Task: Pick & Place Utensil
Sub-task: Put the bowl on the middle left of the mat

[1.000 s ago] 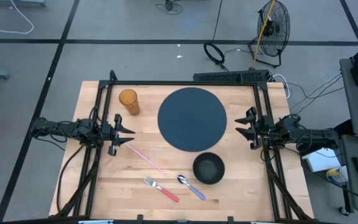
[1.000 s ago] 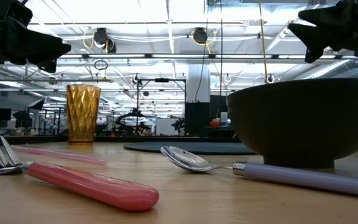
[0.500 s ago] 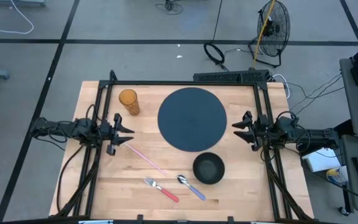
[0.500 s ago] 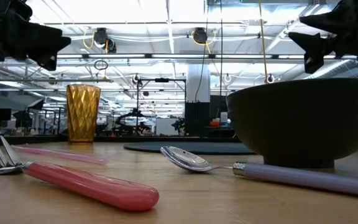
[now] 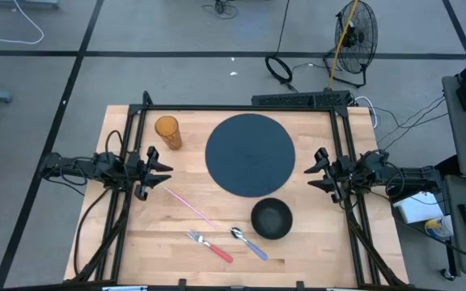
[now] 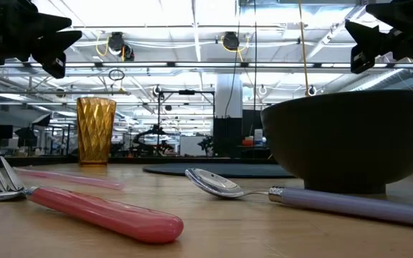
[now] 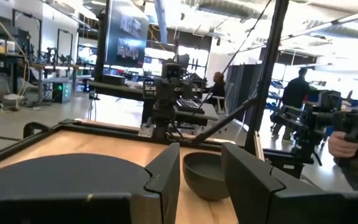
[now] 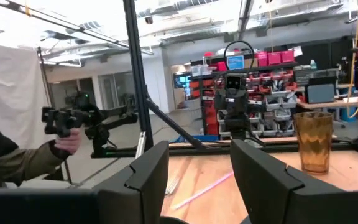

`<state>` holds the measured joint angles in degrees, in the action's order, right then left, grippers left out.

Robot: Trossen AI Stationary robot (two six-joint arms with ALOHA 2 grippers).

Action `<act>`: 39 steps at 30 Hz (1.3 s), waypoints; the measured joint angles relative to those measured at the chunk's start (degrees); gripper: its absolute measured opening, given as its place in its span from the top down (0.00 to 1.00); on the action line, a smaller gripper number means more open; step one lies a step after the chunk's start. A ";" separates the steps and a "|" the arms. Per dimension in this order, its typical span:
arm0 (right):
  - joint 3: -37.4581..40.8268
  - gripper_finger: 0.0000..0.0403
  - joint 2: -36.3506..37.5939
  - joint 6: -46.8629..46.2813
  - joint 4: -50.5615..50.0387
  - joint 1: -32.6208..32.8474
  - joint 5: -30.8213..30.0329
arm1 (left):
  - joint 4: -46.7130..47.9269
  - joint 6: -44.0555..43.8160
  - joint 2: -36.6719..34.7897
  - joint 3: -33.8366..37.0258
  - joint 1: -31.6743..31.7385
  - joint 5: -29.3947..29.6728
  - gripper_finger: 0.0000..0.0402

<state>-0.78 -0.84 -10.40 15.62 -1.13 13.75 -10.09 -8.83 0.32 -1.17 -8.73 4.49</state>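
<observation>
A fork with a pink-red handle (image 5: 210, 245) and a spoon with a lilac handle (image 5: 249, 242) lie flat near the table's near edge; both show close up in the low view, fork (image 6: 99, 211) and spoon (image 6: 292, 193). A thin pink straw (image 5: 191, 207) lies flat left of the black bowl (image 5: 272, 218). My left gripper (image 5: 162, 168) hovers open at the table's left side, above the wood. My right gripper (image 5: 312, 171) hovers open at the right side, beside the plate. Neither touches anything.
A large dark round plate (image 5: 251, 153) lies mid-table toward the far edge. An amber tumbler (image 5: 167, 132) stands at the far left. A black frame (image 5: 241, 108) rings the table. Bare wood shows between straw and left edge. A person's hand holding a device appears in the right wrist view (image 8: 67, 140).
My left gripper has risen a little. My right gripper has shifted toward the plate and the table's near side. Utensils, bowl and tumbler have stayed put.
</observation>
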 joint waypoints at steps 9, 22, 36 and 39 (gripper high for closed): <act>0.00 0.58 -0.09 0.83 0.46 0.09 -0.04 | 2.24 -8.68 0.04 -0.04 -0.02 2.33 0.70; -0.57 0.58 -6.46 -2.05 4.70 0.09 -0.27 | 3.03 -4.98 0.07 -0.04 0.00 -2.92 0.70; -10.54 0.58 -16.23 14.54 4.10 -0.02 -0.32 | 5.64 16.43 2.66 -7.83 0.02 0.39 0.70; -11.83 0.58 -16.95 15.86 4.43 -0.02 -0.41 | 7.82 15.81 7.50 -13.05 0.02 1.29 0.70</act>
<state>-12.61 -17.79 5.45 20.04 -1.15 13.34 -2.27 6.98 7.82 -14.22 -8.71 5.79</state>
